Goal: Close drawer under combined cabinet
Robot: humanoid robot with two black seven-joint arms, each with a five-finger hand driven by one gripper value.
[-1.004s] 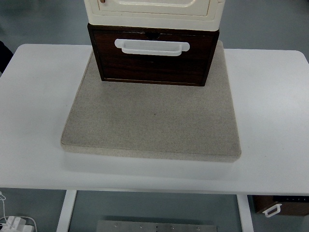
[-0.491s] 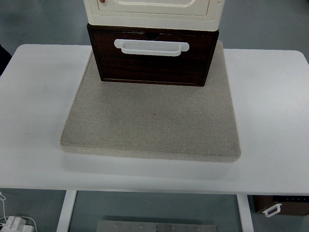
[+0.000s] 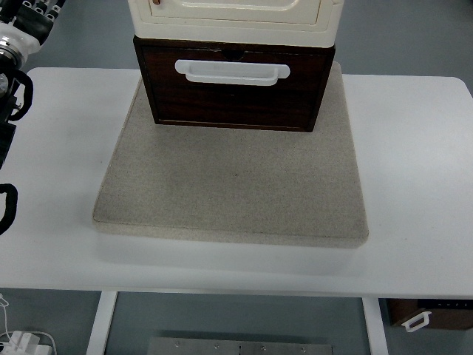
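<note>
Nearest the robot, below the table's front edge: white table legs (image 3: 101, 322), a metal plate (image 3: 222, 345) on the floor, white plugs and cable (image 3: 22, 342) at lower left, and a dark box with a white handle (image 3: 425, 316) at lower right.

Table (image 3: 414, 185): white, smooth, matte, rounded corners. On it lies a mat (image 3: 236, 185), grey-beige, speckled and felt-like, roughly square with soft edges.

Left arm (image 3: 9, 103) comes in along the left edge, black and white segments, clear of the mat. Left hand (image 3: 33, 16) sits at the top-left corner, past the table's far edge, dark jointed fingers (image 3: 46, 7) partly cut off by the frame; cannot tell whether they are spread or curled. It holds nothing visible. Right hand not seen.

Drawer (image 3: 233, 85): dark brown wood grain, boxy, front face flat with a white, smooth, bar-shaped plastic handle (image 3: 232, 71) with rounded ends. It stands on the far part of the mat, well to the right of the hand and slightly nearer the robot; clear of the hand, no contact with it. Its front is about flush with the cabinet above.

Cabinet (image 3: 235, 16): cream, glossy plastic, rounded edges, resting directly on top of the drawer unit, level with the hand and to its right. Grey floor beyond.
</note>
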